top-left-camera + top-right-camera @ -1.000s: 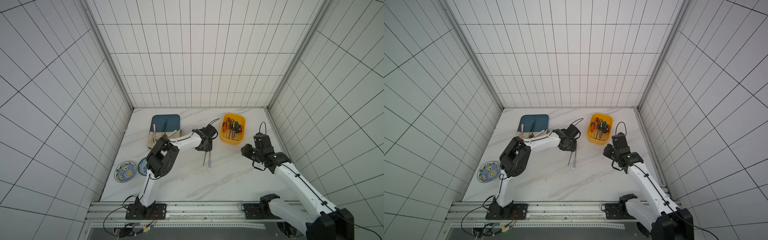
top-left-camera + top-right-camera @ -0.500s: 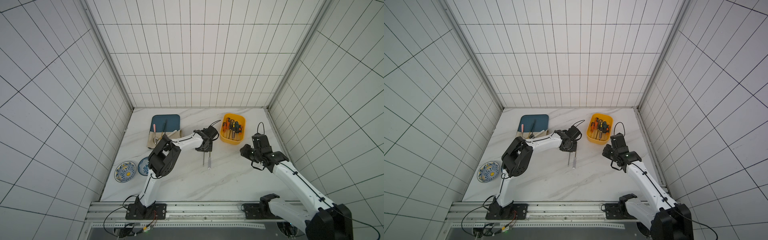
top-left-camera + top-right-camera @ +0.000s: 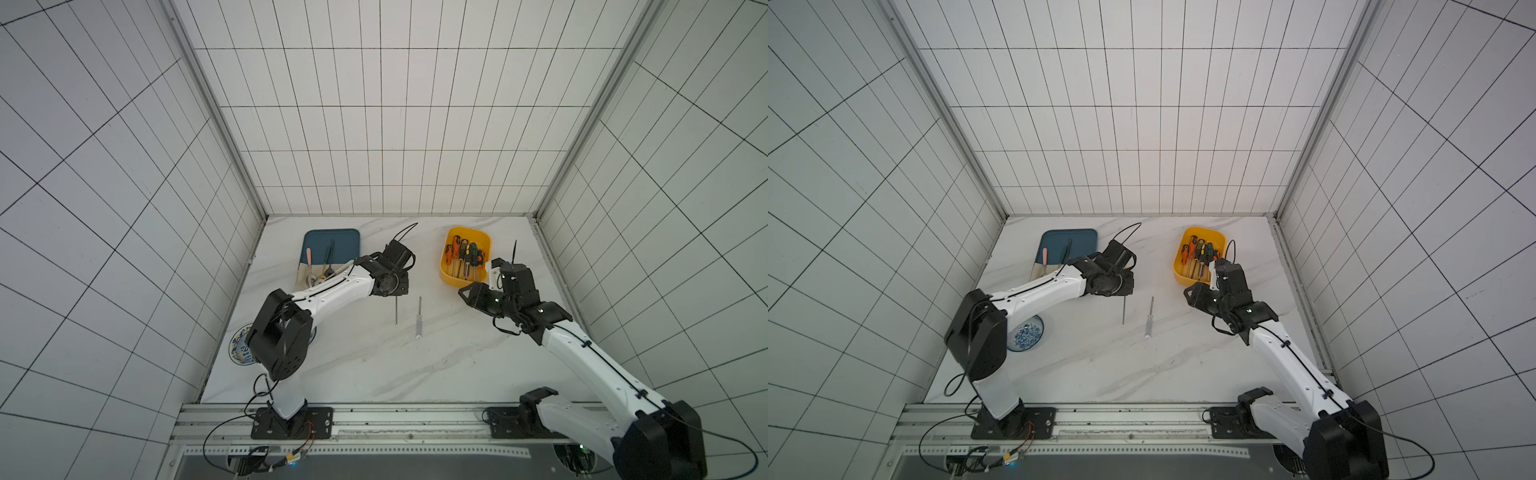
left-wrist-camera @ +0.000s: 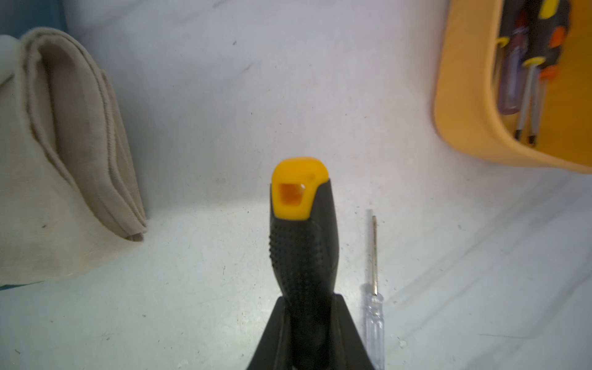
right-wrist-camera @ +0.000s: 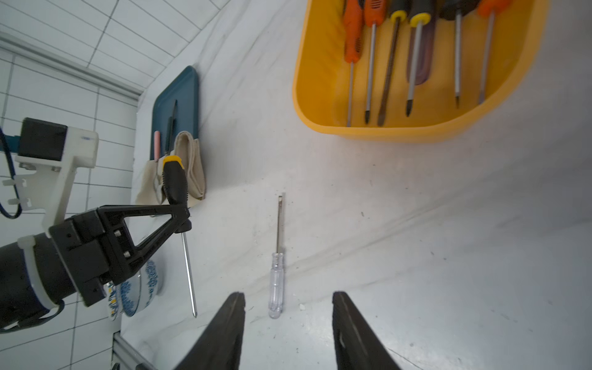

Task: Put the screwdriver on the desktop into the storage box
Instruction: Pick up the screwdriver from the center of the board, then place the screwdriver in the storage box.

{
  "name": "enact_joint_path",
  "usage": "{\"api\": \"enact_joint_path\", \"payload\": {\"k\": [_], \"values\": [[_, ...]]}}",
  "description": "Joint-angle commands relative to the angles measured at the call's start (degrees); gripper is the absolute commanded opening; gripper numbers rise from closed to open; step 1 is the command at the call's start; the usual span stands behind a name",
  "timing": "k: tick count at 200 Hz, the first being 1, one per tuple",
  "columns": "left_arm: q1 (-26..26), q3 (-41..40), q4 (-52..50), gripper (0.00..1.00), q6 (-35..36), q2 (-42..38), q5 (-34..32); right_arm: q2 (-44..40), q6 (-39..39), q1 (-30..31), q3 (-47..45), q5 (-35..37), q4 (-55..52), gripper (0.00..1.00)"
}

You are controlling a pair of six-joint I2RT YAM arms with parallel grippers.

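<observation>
The left end effector clamps the screwdriver off-centre, so it may swivel into the box. The right end effector, apart beside the box, may collide.

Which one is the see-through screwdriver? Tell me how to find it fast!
Look at the white desktop, just on the robot's side of the yellow storage box. A small screwdriver lies flat there, alone. Its handle is clear like glass, unlike the black-and-yellow screwdriver beside it, held in the left gripper jaws.
</observation>
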Motion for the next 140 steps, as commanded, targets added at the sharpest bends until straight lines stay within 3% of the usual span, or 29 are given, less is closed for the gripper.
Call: {"api": "enact_joint_path", "payload": {"k": [1, 58, 140], "values": [[0.17, -4.75, 6.78, 0.00, -1.15, -6.90, 7.61, 1.02, 2.10, 0.88, 0.66, -11.43, 8.88, 0.48], [0.32, -19.78, 20.75, 0.00, -2.96, -22.91, 19.13, 4.51, 4.02, 6.24, 3.12, -20.96, 18.09, 0.49], [0.30, -26.30, 28.44, 0.00, -4.31, -29.42, 28.30, 11.70, 5.62, 13.01, 7.70, -25.52, 26.46, 0.50]]}}
